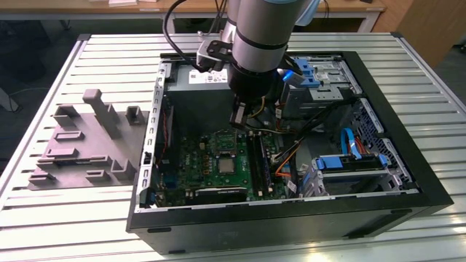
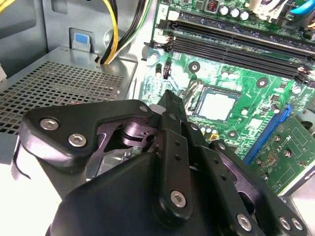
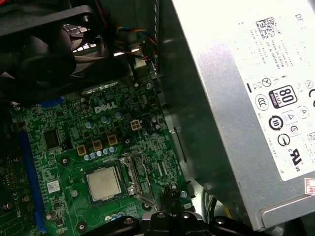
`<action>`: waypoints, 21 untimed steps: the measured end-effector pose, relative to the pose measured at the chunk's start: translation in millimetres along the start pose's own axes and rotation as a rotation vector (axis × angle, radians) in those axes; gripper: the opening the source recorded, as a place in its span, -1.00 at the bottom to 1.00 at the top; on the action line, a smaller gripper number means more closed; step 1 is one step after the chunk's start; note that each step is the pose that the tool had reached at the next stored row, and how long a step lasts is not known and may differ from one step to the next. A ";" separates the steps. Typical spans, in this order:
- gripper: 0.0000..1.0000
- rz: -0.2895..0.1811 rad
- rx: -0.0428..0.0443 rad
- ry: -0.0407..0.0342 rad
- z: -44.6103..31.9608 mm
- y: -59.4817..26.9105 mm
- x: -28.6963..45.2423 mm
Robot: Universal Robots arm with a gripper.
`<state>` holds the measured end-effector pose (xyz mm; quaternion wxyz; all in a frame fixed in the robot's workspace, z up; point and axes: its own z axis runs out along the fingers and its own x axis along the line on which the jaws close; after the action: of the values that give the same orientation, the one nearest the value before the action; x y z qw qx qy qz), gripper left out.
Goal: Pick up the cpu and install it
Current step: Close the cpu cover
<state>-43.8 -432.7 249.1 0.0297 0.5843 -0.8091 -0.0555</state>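
Hovering inside the open computer case [image 1: 407, 180], the tool [image 2: 167, 96] hangs just above the green main board [image 1: 218, 164], close to the big grey power box [image 3: 236, 88] at the back of the case. Its fingers meet in a single narrow tip in the second wrist view, so it looks closed with nothing between them.

The cpu [image 3: 104, 183] already lies flat in its metal-framed socket [image 3: 133, 177] on the board; it shows as a pale square in both wrist views [image 2: 218, 104] and as a small grey square in the exterior view [image 1: 225, 164]. The tool tip stands near it but apart from it, off to the side toward the power box. The socket's frame looks open beside the chip, though I cannot tell whether any latch is down.

Judging by this, the chip is placed and the work in hand is around seating it. To do that well, the tool should keep clear of the memory slots [image 2: 236, 37] and the yellow and black cables [image 2: 115, 34], come straight down without dragging sideways, and press only lightly, since the chip must sit level with its edges inside the frame. A tilted chip or a hard push could bend the contacts below.

The grey moulded holder [image 1: 84, 144] rests on the slatted worktop [image 1: 58, 218] on the exterior view's left.
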 end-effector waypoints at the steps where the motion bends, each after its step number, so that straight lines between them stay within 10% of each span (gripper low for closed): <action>1: -0.79 -0.002 0.0000 0.0003 -0.1 0.1 0.1; 21: -0.79 -0.029 -0.0019 -0.0007 -1.9 -0.1 2.8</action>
<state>-44.4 -435.4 250.9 0.0292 0.5958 -0.8006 -0.0568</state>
